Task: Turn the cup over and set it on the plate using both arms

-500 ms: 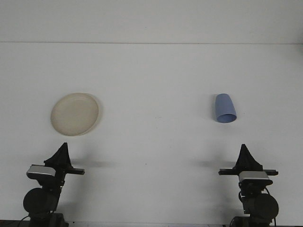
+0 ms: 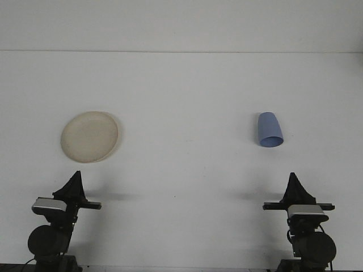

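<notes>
Blue cup (image 2: 269, 130) on its side, well beyond right gripper (image 2: 294, 185); cream plate (image 2: 90, 136) beyond left gripper (image 2: 74, 185); finger states unreadable.

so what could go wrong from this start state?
1. The blue cup lies on its side, rim toward the robot, with nothing beside it; a nudge from the right gripper could roll it away.
2. The plate sits far to the left, nearer the left gripper, so a handover between arms looks likely, and the cup could slip there.
3. The plate is shallow; a cup set near its rim may tip.
</notes>
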You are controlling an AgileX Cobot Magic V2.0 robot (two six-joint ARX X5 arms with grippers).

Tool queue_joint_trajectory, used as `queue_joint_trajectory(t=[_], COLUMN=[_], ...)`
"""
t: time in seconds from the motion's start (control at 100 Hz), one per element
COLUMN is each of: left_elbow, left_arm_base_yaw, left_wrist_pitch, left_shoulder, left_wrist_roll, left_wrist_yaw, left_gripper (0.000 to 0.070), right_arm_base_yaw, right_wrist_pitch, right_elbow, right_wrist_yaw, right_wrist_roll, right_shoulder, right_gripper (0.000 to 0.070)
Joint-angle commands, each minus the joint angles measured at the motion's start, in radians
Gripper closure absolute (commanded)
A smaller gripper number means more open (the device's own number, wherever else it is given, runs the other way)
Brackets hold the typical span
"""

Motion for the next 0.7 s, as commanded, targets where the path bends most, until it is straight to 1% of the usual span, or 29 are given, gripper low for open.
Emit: queue_joint_trajectory(t=[0.0, 0.23, 0.51, 0.69], left_elbow=[-0.019, -0.019, -0.019, -0.019], left_arm_base_yaw=[-0.001, -0.001, -0.001, -0.001], left_wrist_pitch=[0.011, 0.011, 0.011, 0.011], left_shoulder=[-0.002, -0.002, -0.002, -0.002], left_wrist_roll=[-0.002, -0.002, -0.002, -0.002], left_wrist_yaw=[-0.002, -0.002, -0.002, -0.002], left_gripper=[0.0689, 0.0689, 0.0689, 0.0689], right_arm_base_yaw=[0.001, 0.001, 0.001, 0.001], right_wrist_pitch=[-0.013, -0.222, -0.550, -0.747], right_elbow=[0.050, 0.250, 0.561, 0.720], right_wrist_yaw=[0.000, 0.000, 0.000, -0.001], right_wrist_roll=[0.040, 0.039, 0.004, 0.005], right_shoulder=[0.001, 0.087, 0.333, 0.483], right_gripper=[0.0700, 0.0700, 0.0700, 0.0700])
